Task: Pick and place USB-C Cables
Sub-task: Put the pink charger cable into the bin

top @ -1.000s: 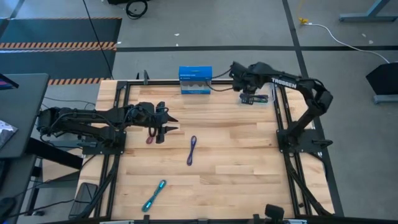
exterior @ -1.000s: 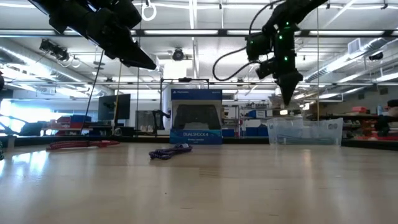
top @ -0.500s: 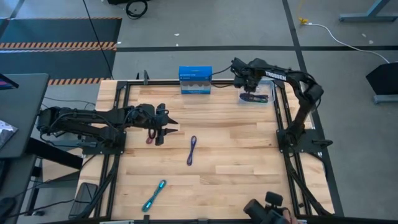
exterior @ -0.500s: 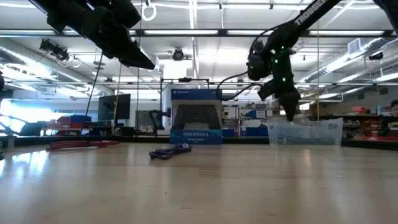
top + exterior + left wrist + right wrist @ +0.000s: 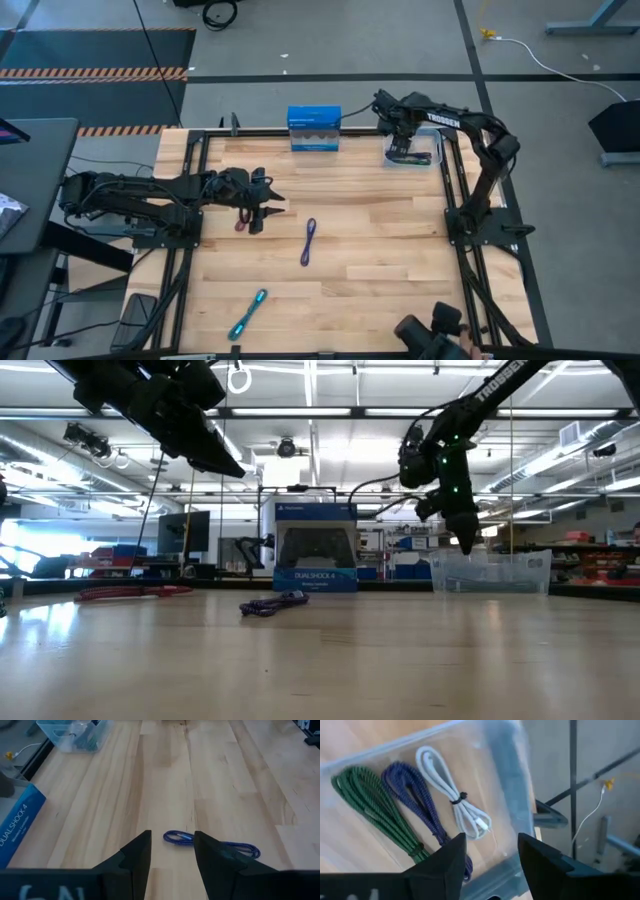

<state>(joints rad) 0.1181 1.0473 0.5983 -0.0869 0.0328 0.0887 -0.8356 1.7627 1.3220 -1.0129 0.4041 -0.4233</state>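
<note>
Left gripper, fingers spread and empty, hovering left of centre above magenta cable; long axis roughly horizontal in frame. Right gripper, spread, over tray, upper right.

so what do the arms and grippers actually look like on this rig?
Both arms are dark, nearly black, with jointed links. The right arm carries white TROSSEN lettering on its upper link, and green indicator lights show near its wrist in the low view. The left gripper and right gripper each have two dark, angular, wedge-shaped fingers. A black cable loops beside the right arm's wrist.
</note>
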